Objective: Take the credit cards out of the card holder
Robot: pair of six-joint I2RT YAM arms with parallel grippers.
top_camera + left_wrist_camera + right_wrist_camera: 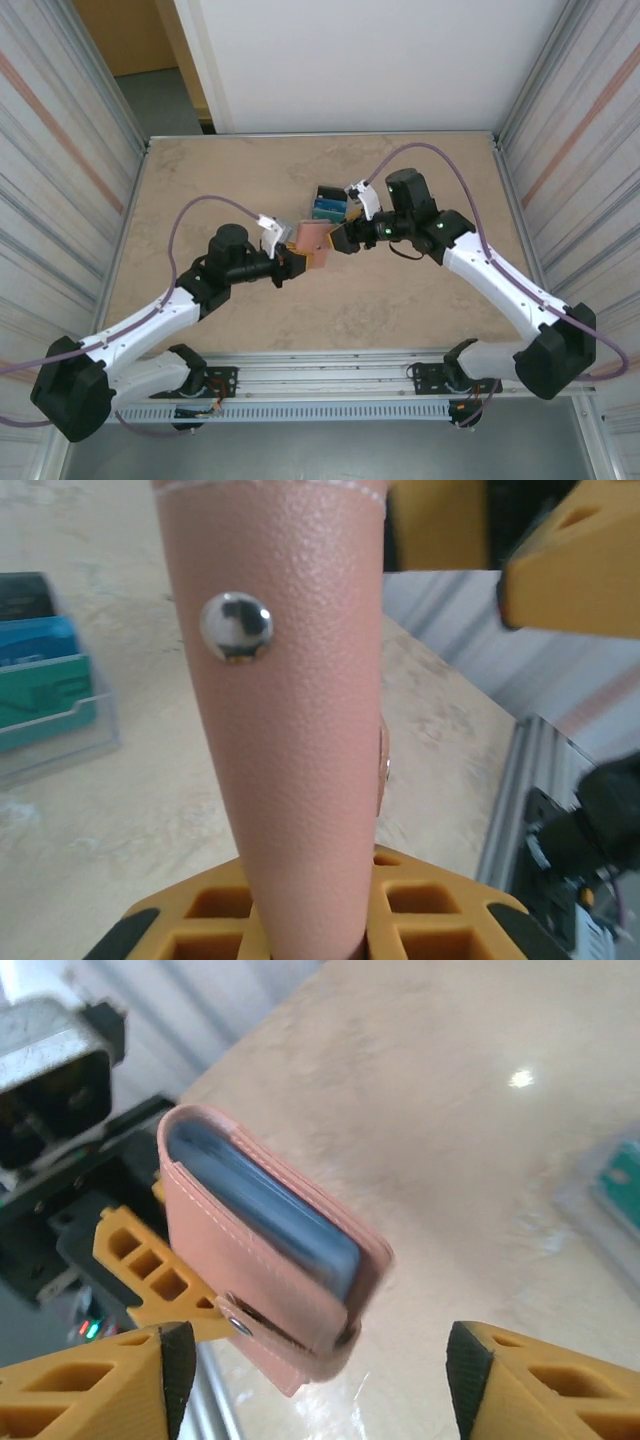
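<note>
We pinch the folded card holder (260,1250) with the left gripper (296,260), right gripper (322,1360) open; credit cards (45,690) beyond seem out.

Top camera looks down from behind over whole worktop (200,180); both wrist cameras close up on wallet (315,243), opposite sides.

Over mid bench (400,300), card holder (312,243) between left gripper (294,259) on its left and right gripper (342,240) on its right; credit cards (328,204) in tray (70,748) just behind
</note>
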